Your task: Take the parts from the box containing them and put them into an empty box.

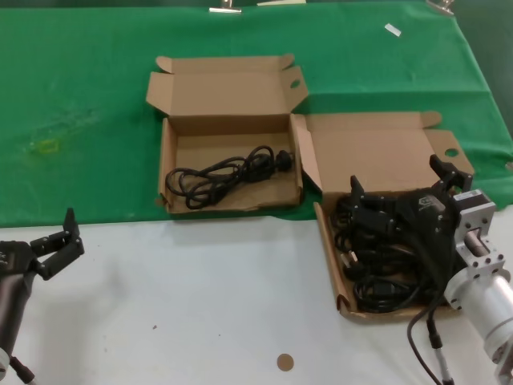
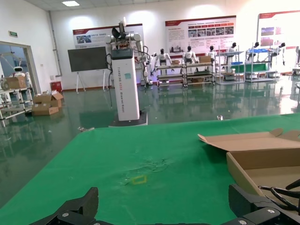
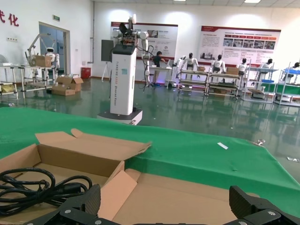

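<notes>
Two open brown cardboard boxes lie side by side. The right box (image 1: 327, 249) holds a pile of several black power cables (image 1: 381, 261). The left box (image 1: 168, 160) holds one coiled black cable (image 1: 224, 172). My right gripper (image 1: 401, 183) hovers over the far part of the pile near the lid hinge, open and empty. Its wrist view (image 3: 164, 213) looks across the right box's lid (image 3: 187, 197) to the left box's cable (image 3: 37, 187). My left gripper (image 1: 60, 241) is open and empty over the white table at the near left. It also shows in its wrist view (image 2: 166, 213), left of the left box (image 2: 262, 157).
A green cloth (image 1: 80, 96) covers the table's far half, with a yellow mark (image 1: 46, 146) and a white tag (image 1: 392, 30). The near half is white table (image 1: 200, 305) with a small brown disc (image 1: 284, 362). Both lids stand open at the far side.
</notes>
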